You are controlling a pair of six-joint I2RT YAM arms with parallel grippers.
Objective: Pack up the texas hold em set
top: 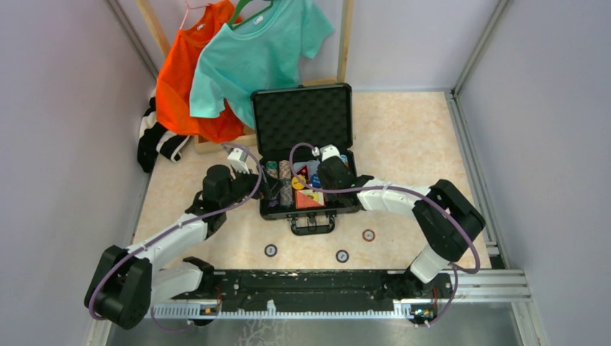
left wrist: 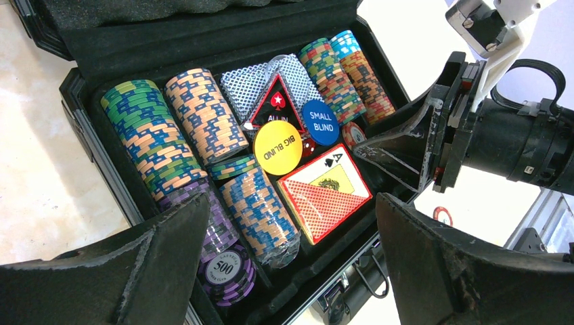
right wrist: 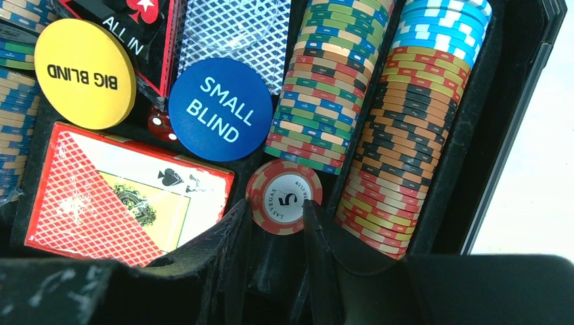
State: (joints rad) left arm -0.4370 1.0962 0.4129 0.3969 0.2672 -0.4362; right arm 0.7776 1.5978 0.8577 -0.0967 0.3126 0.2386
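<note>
Nearest the overhead lens, a black mounting rail [top: 302,282] is carrying both arm bases along the near edge of a beige, marbled table [top: 411,137]. Pale grey walls [top: 58,108] are enclosing the table on three sides. An orange T-shirt [top: 180,79] and a teal T-shirt [top: 259,50] are hanging at the rear, with a black-and-white striped garment [top: 155,140] slumping below them.

The briefcase [left wrist: 203,44] is lying open at the table's centre, its foam-lined lid [top: 302,119] standing upright and its handle [top: 313,223] facing the arms. Three loose chips [top: 342,256] are lying on the table just in front of the handle. Inside the case, rows of poker chips [left wrist: 203,115], a yellow BIG BLIND button [left wrist: 277,147], a blue SMALL BLIND button [left wrist: 319,122], a red-orange card box [left wrist: 325,196] and a red die [right wrist: 160,125] are sitting packed together.

The left gripper [left wrist: 291,210] is hovering over the case's near-left corner, fingers spread wide and gripping nothing. The right gripper [right wrist: 274,210] is reaching into the case's right side, fingers parted only narrowly, with a red "5" chip [right wrist: 283,196] sitting at their tips. Whether they are pinching it cannot be told.
</note>
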